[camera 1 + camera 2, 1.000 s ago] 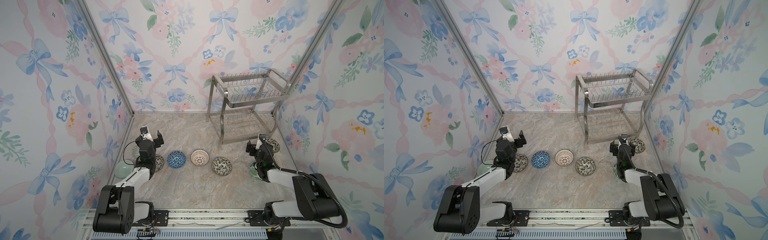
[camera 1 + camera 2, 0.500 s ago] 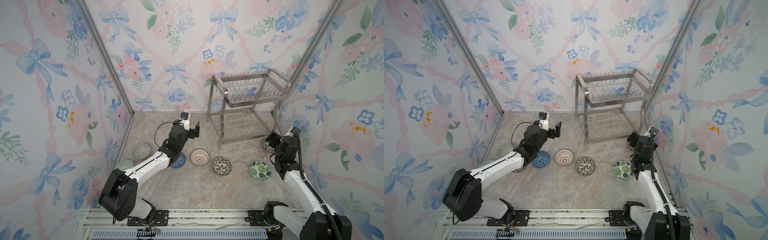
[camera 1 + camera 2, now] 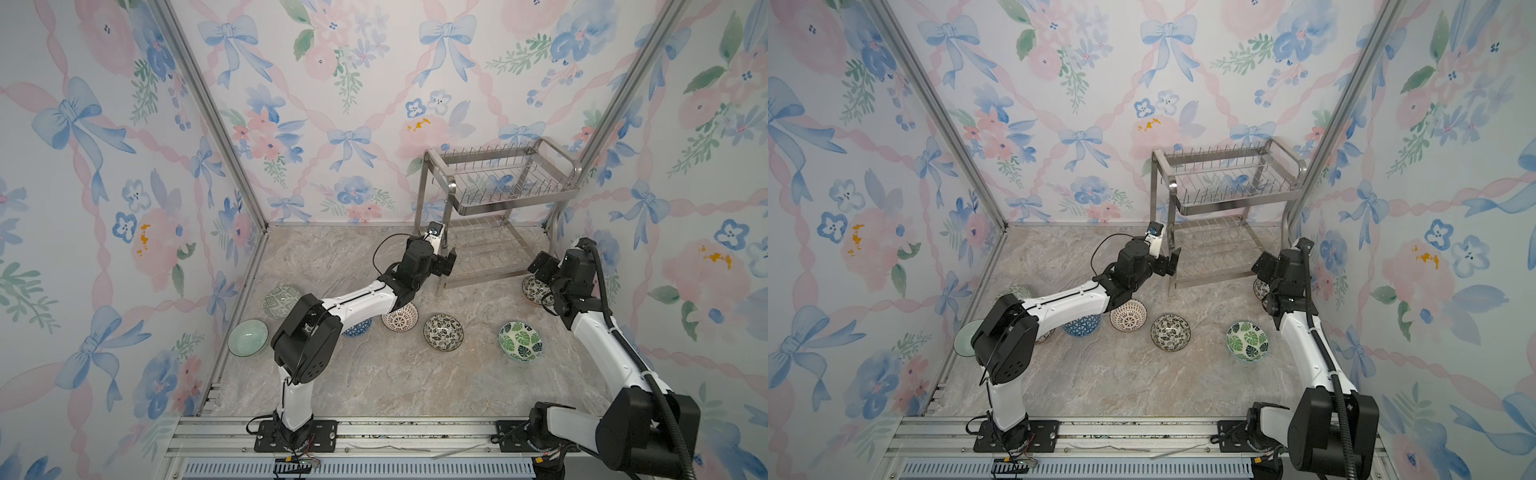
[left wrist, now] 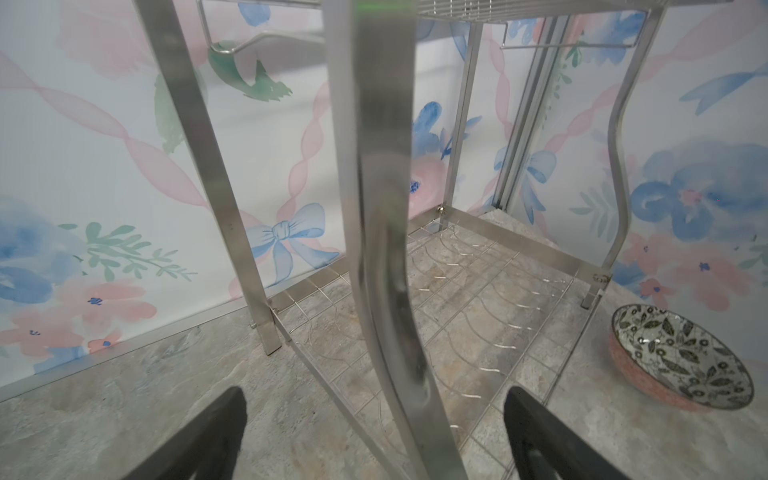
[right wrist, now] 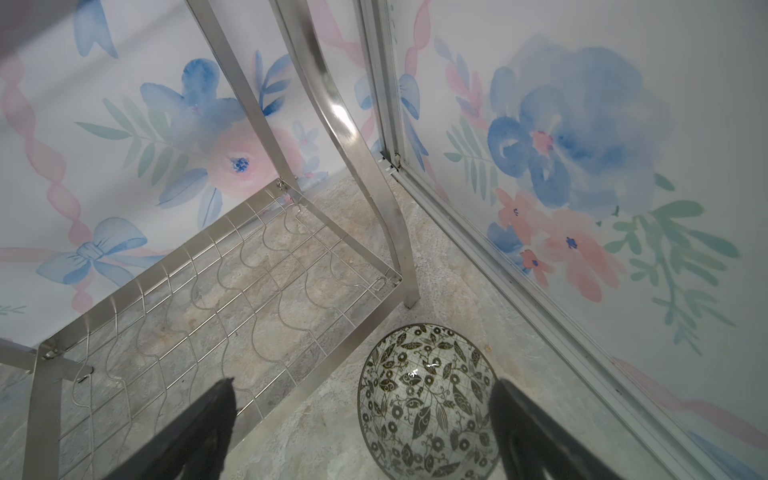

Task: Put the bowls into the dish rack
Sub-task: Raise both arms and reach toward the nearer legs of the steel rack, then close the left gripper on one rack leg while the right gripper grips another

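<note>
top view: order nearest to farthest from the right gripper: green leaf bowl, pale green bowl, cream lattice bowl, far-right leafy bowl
From the right gripper:
1. far-right leafy bowl, just beneath it
2. green leaf bowl, right of middle
3. cream lattice bowl, middle
4. pale green bowl, far left

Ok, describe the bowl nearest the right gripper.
Find the dish rack in the back corner. By its front leg nearest the side wall sits a black-and-white leafy bowl, ahead of the right gripper. Its leafy twin lies mid-floor; this one is pinkish outside.
</note>
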You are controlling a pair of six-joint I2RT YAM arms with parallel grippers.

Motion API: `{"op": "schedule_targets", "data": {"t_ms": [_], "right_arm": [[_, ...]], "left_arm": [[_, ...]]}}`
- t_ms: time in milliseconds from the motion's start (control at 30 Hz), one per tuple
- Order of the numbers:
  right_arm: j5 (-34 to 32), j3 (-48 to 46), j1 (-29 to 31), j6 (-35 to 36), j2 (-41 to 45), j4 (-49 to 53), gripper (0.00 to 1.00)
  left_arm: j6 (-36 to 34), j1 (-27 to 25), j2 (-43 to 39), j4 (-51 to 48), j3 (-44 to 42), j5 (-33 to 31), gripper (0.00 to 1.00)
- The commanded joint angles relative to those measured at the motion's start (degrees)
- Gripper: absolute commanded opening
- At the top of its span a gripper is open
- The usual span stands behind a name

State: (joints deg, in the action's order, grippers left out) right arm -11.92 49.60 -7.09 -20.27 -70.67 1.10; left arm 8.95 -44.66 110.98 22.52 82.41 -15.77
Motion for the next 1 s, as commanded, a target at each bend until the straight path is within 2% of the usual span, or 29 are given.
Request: {"op": "schedule_targets", "data": {"t_ms": [0, 167, 233, 300, 367, 467, 600, 767, 967], "right_arm": [[0.77, 0.63, -0.26, -1.25, -1.18, 0.35, 0.96], [-0.04, 3.55, -0.61, -0.59, -4.54, -1.46, 0.96], [-1.19, 6.06, -0.89, 0.67, -6.85, -0.75, 0.96], [-1.93, 7.87, -1.43, 1.3, -8.67, -0.4, 0.97], [-1.7, 8.83, -2.55, 1.14, -10.01, -1.06, 0.96], [-0.5, 9.9, -4.49, -0.1, -12.17, -2.36, 0.97], [0.32, 12.99, -5.8, -0.09, -16.95, -3.09, 0.96], [-0.2, 15.24, -6.23, 1.98, -22.44, -8.14, 0.97], [0.87, 19.16, -6.71, 6.19, -27.2, -12.37, 0.96]], "left_arm": [[5.52, -0.16, 4.13, -0.03, 5.35, -1.83, 0.97], [8.85, 0.37, 7.37, 0.0, 8.58, -3.87, 0.86], [9.74, 0.76, 7.99, -0.01, 9.12, -3.29, 0.75], [10.74, 1.08, 8.29, -0.02, 9.18, -3.05, 0.68], [10.79, 1.4, 8.64, -0.02, 9.56, -2.07, 0.63], [9.67, 1.66, 8.9, 0.03, 9.84, -1.37, 0.5], [10.2, 2.8, 8.08, -0.06, 8.82, 0.21, 0.3], [11.18, 4.38, 6.46, -0.11, 6.96, 1.63, 0.25], [11.7, 5.71, 4.0, -0.04, 4.39, 2.39, 0.25]]}}
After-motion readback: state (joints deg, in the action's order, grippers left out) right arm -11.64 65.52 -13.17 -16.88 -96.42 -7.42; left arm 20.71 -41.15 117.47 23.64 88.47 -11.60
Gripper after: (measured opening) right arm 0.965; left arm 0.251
